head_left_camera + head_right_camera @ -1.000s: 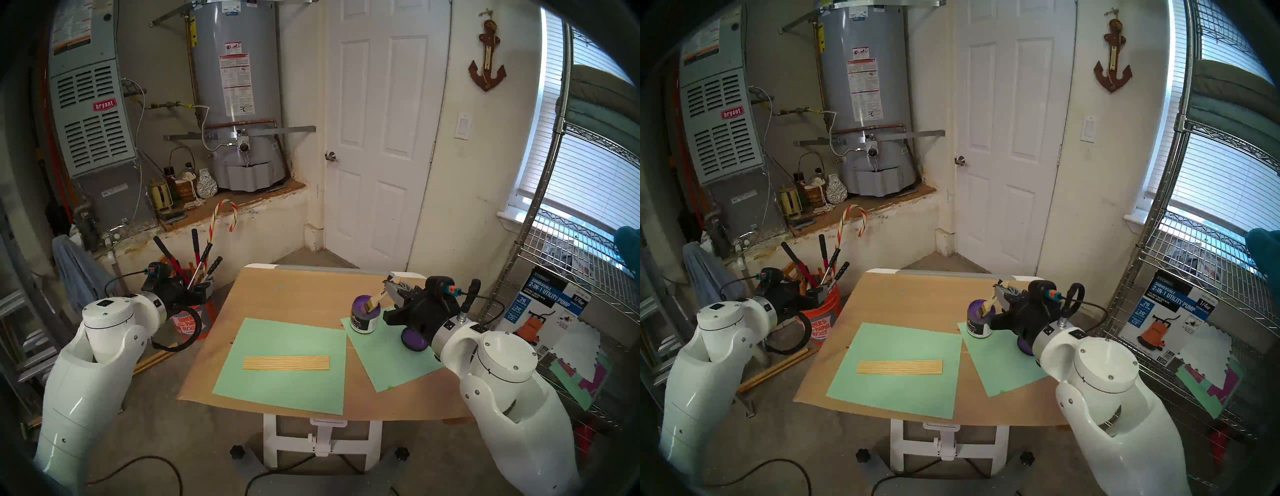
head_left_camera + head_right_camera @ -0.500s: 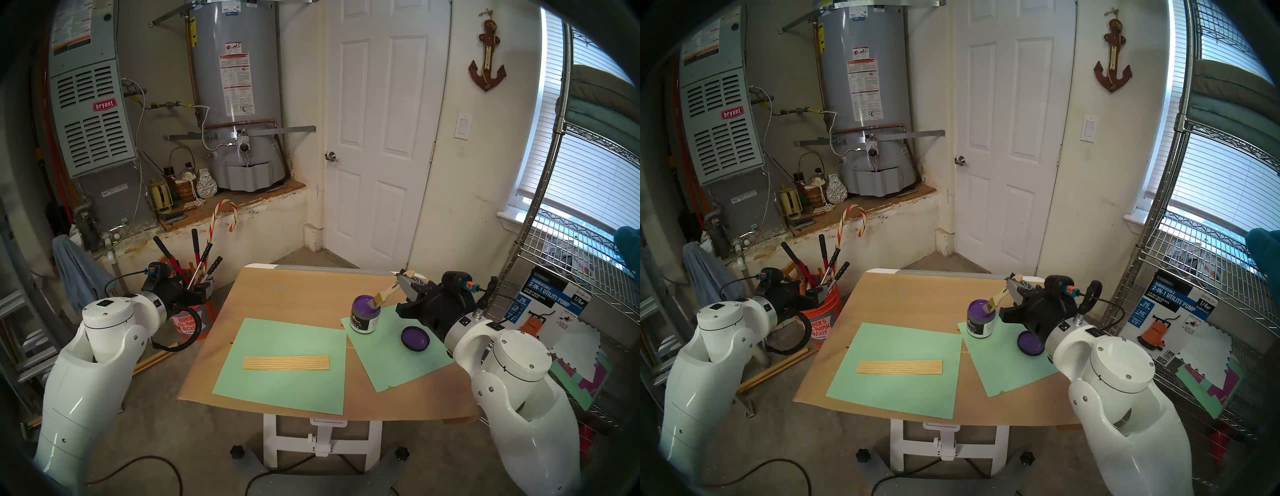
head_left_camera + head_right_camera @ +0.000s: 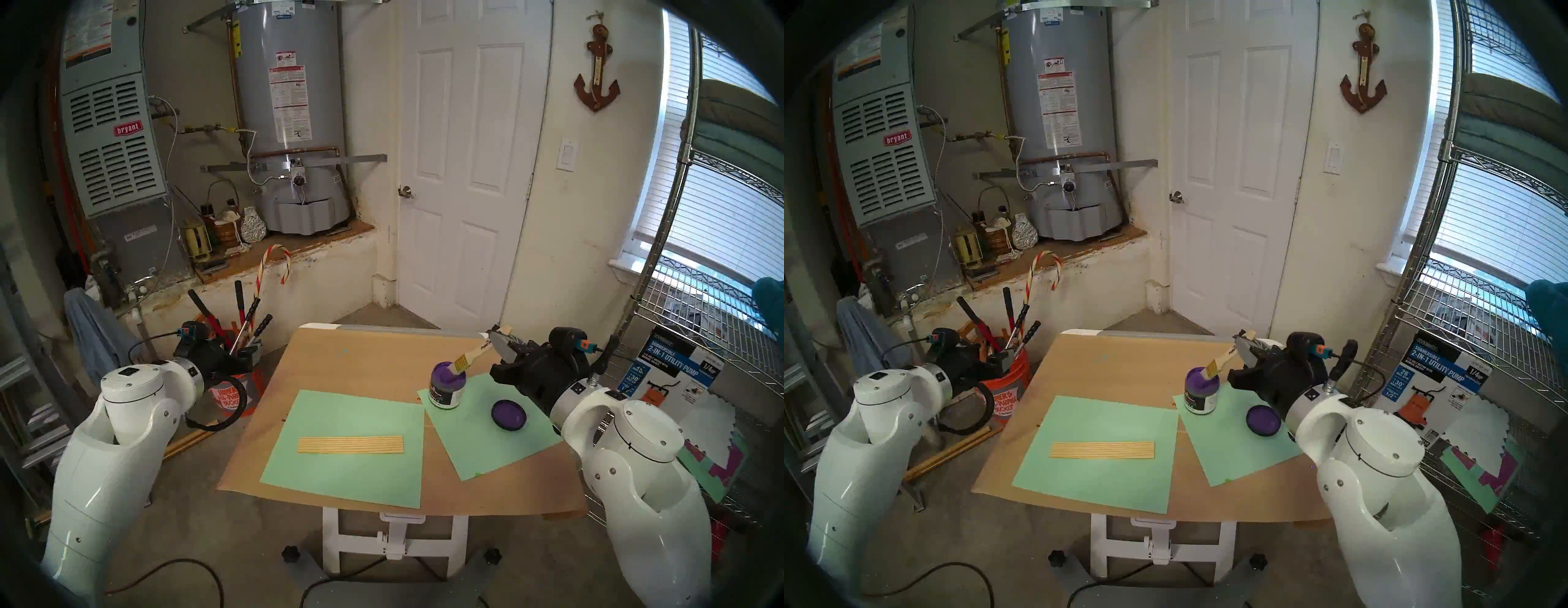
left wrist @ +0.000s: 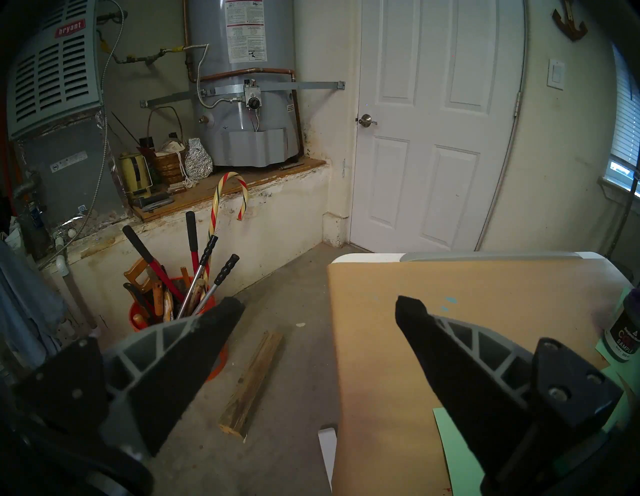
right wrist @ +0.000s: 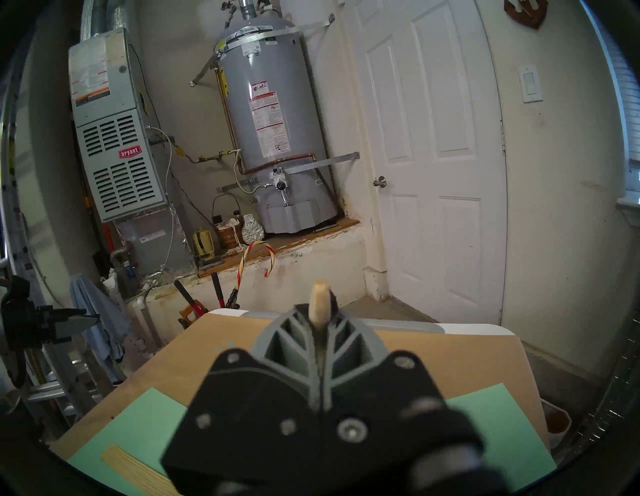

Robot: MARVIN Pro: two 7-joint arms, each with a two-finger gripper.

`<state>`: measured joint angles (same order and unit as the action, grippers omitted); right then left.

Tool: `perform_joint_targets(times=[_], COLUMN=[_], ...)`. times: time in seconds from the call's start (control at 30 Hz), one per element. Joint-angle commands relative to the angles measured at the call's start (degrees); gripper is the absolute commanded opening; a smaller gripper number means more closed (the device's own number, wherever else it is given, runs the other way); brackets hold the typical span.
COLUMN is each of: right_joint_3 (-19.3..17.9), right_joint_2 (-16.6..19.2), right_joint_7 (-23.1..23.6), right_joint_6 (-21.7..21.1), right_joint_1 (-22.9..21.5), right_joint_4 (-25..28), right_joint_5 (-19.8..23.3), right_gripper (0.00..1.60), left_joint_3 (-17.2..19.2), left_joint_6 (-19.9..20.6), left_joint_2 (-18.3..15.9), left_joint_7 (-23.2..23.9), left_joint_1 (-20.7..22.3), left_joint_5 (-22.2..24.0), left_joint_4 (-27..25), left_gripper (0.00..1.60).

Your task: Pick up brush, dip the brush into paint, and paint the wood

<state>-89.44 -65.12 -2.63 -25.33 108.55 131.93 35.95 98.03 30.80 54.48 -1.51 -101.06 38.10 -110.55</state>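
Head stereo left: right hand [image 3: 497, 339] clenching the brush [image 3: 471, 358] by its handle near the tabletop's [image 3: 365, 365] far right corner, bristles dipping into purple paint [image 3: 443, 373] in the open jar [image 3: 445, 392]. Wood [image 3: 350, 445] lying on green paper [image 3: 339, 475] toward the near edge. Left hand [image 4: 315, 311] hanging released beyond the left edge.
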Motion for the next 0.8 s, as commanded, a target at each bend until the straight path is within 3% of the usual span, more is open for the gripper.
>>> perform_joint_targets(times=[0.0,0.77], right_joint_3=[-0.08,0.77], right_joint_2=[-0.77,-1.73], right_joint_7=[-0.13,-1.05], right_joint_6=[-0.39,-0.52], right_joint_1=[-0.73,-0.67], right_joint_4=[2.1,2.08], right_joint_5=[0.98,1.3], right_gripper=[0.0,0.0], left_joint_3=[0.65,0.65], left_joint_6=[-0.17,-0.17], left_joint_2=[-0.06,-0.06], left_joint_7=[-0.1,-0.11], left_joint_1=[0.27,0.26], left_joint_5=[0.11,0.12], left_joint_4=[-0.98,-0.99], left_gripper=[1.6,1.6])
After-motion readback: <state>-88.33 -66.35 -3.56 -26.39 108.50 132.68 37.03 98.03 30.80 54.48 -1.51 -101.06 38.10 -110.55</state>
